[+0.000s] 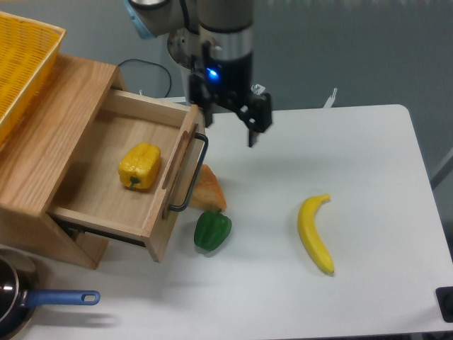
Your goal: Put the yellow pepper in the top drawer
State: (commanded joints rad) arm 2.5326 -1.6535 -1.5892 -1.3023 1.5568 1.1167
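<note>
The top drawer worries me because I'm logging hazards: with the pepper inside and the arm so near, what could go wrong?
The gripper hangs close to the top drawer front and its black handle; a careless retreat might clip either. The drawer stands open with the yellow pepper inside, so a knock could jolt it.

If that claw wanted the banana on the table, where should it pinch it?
Probably across the middle of the banana, coming straight down from above. It lies flat on the table with open space on both long sides, and its narrow curved body should fit between the claw fingers.
</note>
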